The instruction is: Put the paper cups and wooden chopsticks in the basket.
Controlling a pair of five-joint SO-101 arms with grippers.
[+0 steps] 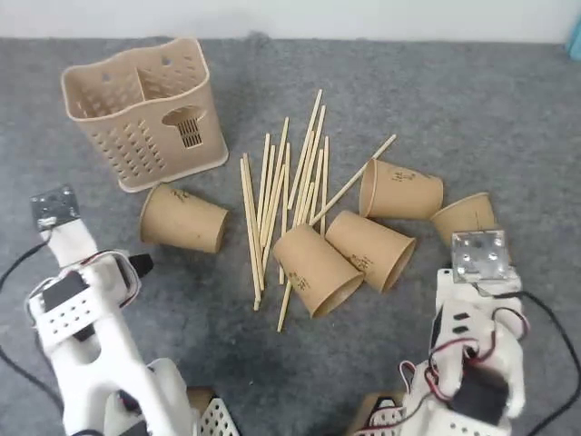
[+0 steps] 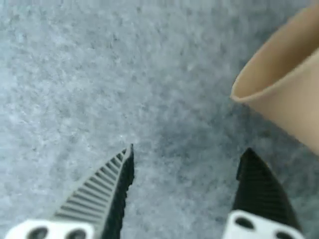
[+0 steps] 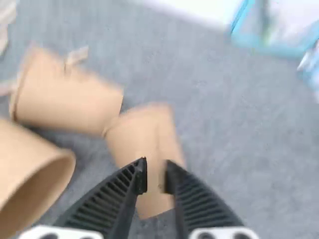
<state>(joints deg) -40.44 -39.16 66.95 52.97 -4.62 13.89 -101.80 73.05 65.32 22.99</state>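
The basket [image 1: 145,113] stands upright at the far left of the table [image 1: 472,91]. Wooden chopsticks [image 1: 286,195] lie fanned in the middle, five paper cups [image 1: 370,250] on their sides beside them

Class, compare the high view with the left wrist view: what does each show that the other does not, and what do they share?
High view: the two-compartment basket standing upright, the wooden chopsticks scattered on the mat, and five paper cups lying on their sides. Left wrist view: the left hand close up, its ridged fingers apart with bare mat between them. Shared: the grey mat and one tipped cup, probably the one lying nearest the basket.
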